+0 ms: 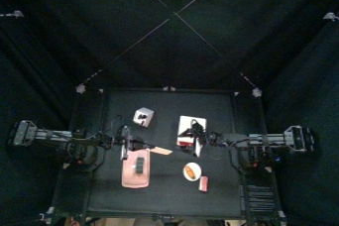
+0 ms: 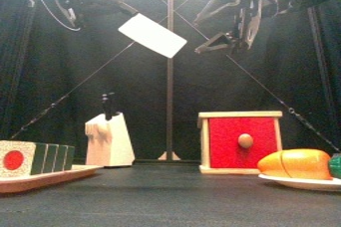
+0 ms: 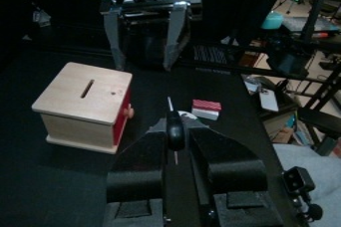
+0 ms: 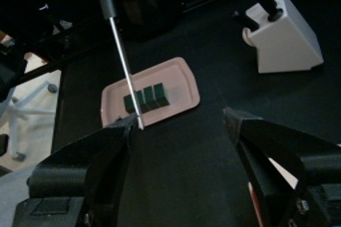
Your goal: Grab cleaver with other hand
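Observation:
The cleaver, a pale oblong blade, hangs tilted in the air above the table's middle. It shows small in the top view. My left gripper is shut on it, and its blade shows edge-on as a thin line between the jaws. My right gripper is open, facing the left one at close range. The cleaver's thin edge runs past one of its jaws, not gripped. The right gripper also shows in the left wrist view and the front view.
A pink board with green pieces lies below, at the front left. A white knife block, a wooden box with a red front and a plate with an orange toy stand on the table. A small white-and-red block lies near the box.

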Tool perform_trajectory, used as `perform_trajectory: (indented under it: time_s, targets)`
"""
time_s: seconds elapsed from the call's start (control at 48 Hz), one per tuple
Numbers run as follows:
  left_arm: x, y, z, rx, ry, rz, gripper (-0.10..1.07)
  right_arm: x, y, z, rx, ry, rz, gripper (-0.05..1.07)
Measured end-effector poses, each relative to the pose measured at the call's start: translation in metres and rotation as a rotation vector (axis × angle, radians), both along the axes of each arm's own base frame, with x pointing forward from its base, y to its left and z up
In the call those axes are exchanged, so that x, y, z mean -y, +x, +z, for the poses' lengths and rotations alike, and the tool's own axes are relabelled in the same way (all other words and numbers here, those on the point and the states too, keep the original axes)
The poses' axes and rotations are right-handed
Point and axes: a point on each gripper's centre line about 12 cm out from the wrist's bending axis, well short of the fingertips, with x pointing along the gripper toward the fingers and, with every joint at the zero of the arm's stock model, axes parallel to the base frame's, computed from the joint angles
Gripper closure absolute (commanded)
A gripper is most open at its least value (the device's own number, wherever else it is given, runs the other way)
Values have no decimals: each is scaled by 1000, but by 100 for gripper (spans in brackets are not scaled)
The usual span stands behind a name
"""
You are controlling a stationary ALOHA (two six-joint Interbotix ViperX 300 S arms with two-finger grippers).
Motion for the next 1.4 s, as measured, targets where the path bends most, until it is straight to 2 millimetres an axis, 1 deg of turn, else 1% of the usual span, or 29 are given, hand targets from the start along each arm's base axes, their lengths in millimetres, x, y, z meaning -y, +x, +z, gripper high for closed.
perform_trajectory:
  time_s: [0.104, 0.25, 0.438, 0.604, 0.792, 0.958, 1.188, 1.396]
  targets:
    - [-4, 1, 4, 12, -12, 13, 53, -13, 5, -5, 4, -43, 51, 4]
    - [-9, 1, 5, 19, -22, 28, 53, -18, 13, -15, -7, -71, 76, 4]
    - [-7, 1, 8, 41, -36, -1, 53, -13, 20, -22, -13, -77, 64, 4]
    - [-8, 1, 8, 45, -45, -1, 53, -11, 22, -19, 8, -92, 62, 4]
    - [-12, 2, 8, 45, -48, 13, 53, -10, 27, -17, 24, -100, 60, 7]
    - [-15, 2, 7, 45, -48, 25, 52, -10, 31, -20, 18, -102, 62, 15]
    - [-16, 2, 7, 45, -51, 29, 52, -7, 33, -15, 37, -110, 56, 32]
    - [-17, 2, 7, 46, -53, 31, 52, -4, 36, -15, 63, -111, 43, 44]
